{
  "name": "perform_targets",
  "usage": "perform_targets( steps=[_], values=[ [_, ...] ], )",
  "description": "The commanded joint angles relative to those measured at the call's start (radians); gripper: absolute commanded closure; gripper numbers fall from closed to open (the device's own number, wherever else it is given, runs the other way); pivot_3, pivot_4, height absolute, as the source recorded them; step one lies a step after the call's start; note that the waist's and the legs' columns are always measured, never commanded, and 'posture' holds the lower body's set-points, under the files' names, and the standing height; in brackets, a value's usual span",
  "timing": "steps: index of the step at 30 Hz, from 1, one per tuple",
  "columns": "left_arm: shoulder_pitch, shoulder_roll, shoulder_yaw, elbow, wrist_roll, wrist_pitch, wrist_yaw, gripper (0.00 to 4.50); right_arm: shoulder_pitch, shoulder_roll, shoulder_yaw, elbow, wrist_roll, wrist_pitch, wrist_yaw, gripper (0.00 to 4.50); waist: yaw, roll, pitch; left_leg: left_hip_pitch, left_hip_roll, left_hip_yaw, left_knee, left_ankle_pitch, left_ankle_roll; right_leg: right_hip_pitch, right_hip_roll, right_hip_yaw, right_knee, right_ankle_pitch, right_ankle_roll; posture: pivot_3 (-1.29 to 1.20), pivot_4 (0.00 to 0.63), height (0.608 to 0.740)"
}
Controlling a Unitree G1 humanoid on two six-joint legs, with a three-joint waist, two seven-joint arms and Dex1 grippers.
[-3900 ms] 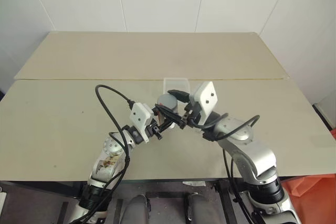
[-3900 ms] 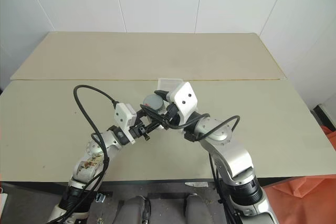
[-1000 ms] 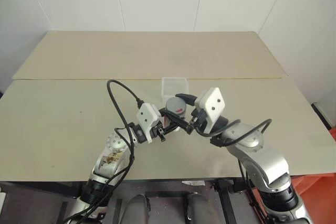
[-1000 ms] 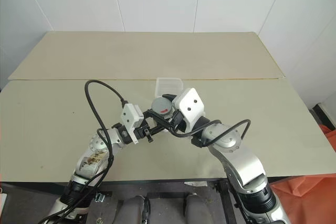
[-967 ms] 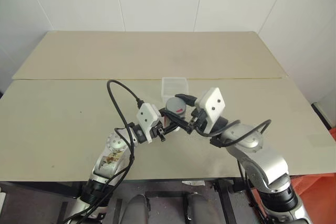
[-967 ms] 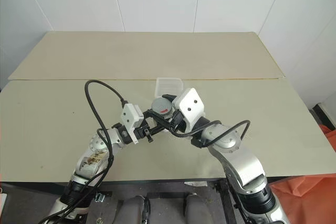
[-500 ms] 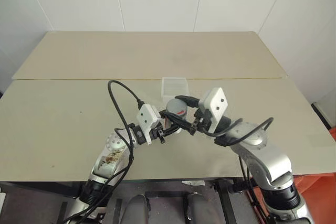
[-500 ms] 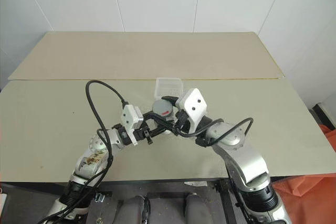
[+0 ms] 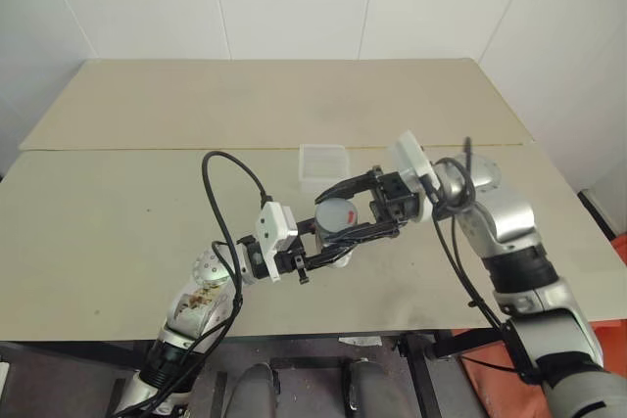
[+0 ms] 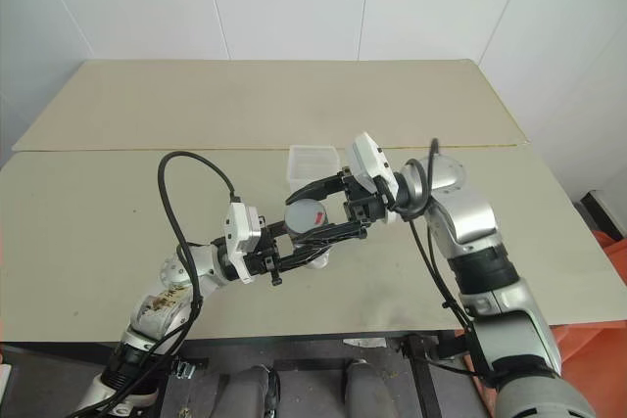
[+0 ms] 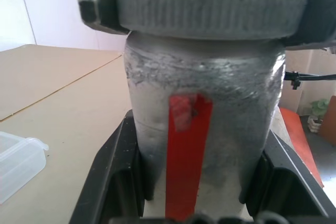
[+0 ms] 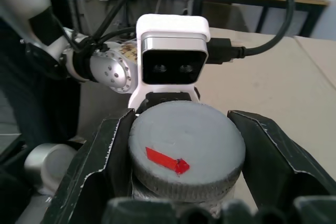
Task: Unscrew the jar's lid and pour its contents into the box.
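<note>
The jar, silvery with a red strip, is held upright above the table, with my left gripper shut on its body from the left. The grey lid, with its small red mark, sits on top of the jar. My right gripper reaches in from the right and is shut on the lid's rim, one finger on each side. The clear box lies on the table just beyond the jar. The contents are hidden inside the jar.
The beige table stretches wide on both sides, with a seam running across behind the box. A black cable loops up from my left wrist. White walls stand behind the table.
My right wrist has swung round about the lid, and its arm now comes in high from the right. The left gripper and jar have hardly shifted.
</note>
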Motion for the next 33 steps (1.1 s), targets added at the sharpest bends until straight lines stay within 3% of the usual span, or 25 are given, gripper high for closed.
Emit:
perform_targets(
  steps=[1, 5, 10, 15, 16, 33],
  values=[
    [-0.014, -0.016, -0.022, -0.060, 0.001, -0.014, 0.008, 2.56, -0.074, -0.014, 0.106, 0.091, 0.045, -0.126, 0.077, 1.72, 0.001, 0.000, 0.000, 0.000, 0.000, 0.000, 0.000, 0.000, 0.000, 0.000, 0.000, 0.000, 0.000, 0.001, -0.002, 0.00, 0.150, 0.740],
    [-0.007, -0.020, -0.022, -0.070, 0.012, -0.019, 0.028, 2.56, -0.165, -0.068, 0.229, 0.186, 0.133, -0.118, 0.077, 1.72, 0.003, 0.000, 0.000, -0.001, 0.000, 0.000, 0.000, 0.000, 0.000, 0.000, -0.001, 0.000, -0.001, 0.002, -0.003, 0.00, 0.150, 0.740],
    [-0.003, -0.030, -0.024, -0.066, 0.023, -0.023, 0.047, 2.56, -0.185, -0.082, 0.251, 0.231, 0.198, -0.188, 0.077, 1.72, 0.004, 0.000, 0.000, -0.001, 0.000, 0.000, 0.000, 0.000, 0.000, 0.000, -0.001, 0.000, -0.001, 0.002, -0.003, 0.00, 0.150, 0.740],
    [0.006, -0.035, -0.023, -0.061, 0.021, -0.031, 0.050, 2.56, -0.171, -0.128, 0.236, 0.195, 0.258, -0.165, 0.077, 0.11, 0.004, 0.000, 0.000, -0.001, 0.000, 0.000, 0.000, 0.000, 0.000, 0.000, -0.001, 0.000, 0.000, 0.002, -0.003, 0.00, 0.150, 0.740],
    [0.007, -0.035, -0.022, -0.059, 0.020, -0.034, 0.045, 2.56, -0.162, -0.130, 0.217, 0.189, 0.255, -0.170, 0.077, 0.04, 0.004, 0.000, 0.000, -0.001, 0.000, 0.000, 0.000, 0.000, 0.000, 0.000, -0.001, 0.000, 0.000, 0.002, -0.003, 0.00, 0.150, 0.740],
    [-0.015, -0.044, -0.024, -0.009, 0.015, -0.065, -0.021, 2.56, -0.023, -0.198, -0.004, 0.152, 0.208, -0.153, 0.077, 0.04, 0.004, 0.000, 0.000, -0.001, 0.000, 0.000, 0.000, 0.000, 0.000, 0.000, -0.001, 0.000, 0.000, 0.002, -0.003, 0.00, 0.150, 0.740]
  ],
)
